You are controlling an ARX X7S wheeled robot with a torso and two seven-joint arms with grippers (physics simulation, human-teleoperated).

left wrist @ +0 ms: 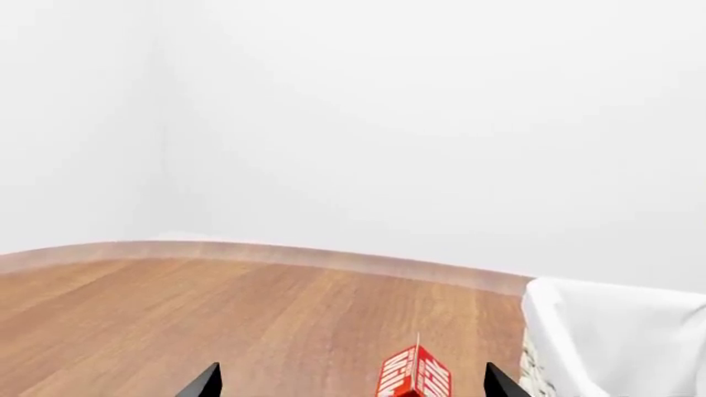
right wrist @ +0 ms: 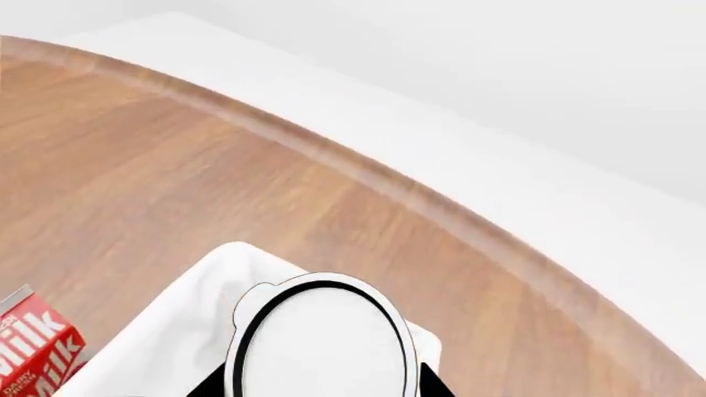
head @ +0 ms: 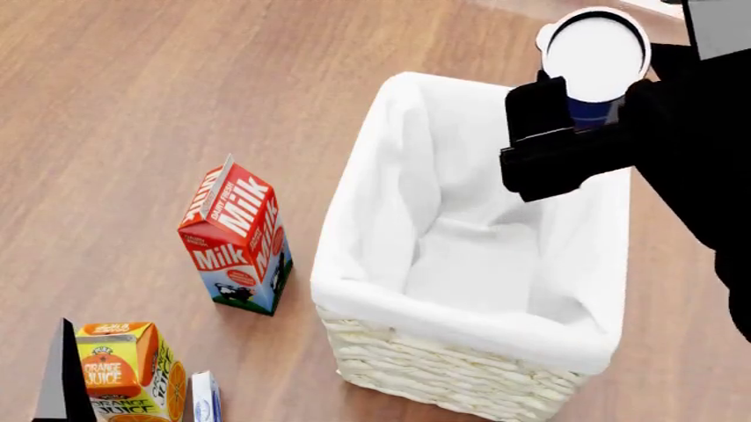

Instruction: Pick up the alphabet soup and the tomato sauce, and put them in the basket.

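My right gripper [head: 593,123] is shut on the alphabet soup [head: 595,48], a can with a blue label and a pale top. It holds the can upright above the far right part of the basket [head: 388,264], a cream wicker basket with white cloth lining. In the right wrist view the can's top [right wrist: 320,339] fills the space between the jaws of the right gripper [right wrist: 317,385], with the basket's cloth [right wrist: 198,306] below. My left gripper [left wrist: 353,385] is open and empty, low at the near left; one of its fingers [head: 59,378] shows in the head view. The tomato sauce is out of view.
A red milk carton [head: 235,237] stands left of the basket and also shows in the left wrist view [left wrist: 417,374]. An orange juice carton [head: 123,369] stands at the near left, with a small white-and-blue pack [head: 206,397] beside it. The floor is wood.
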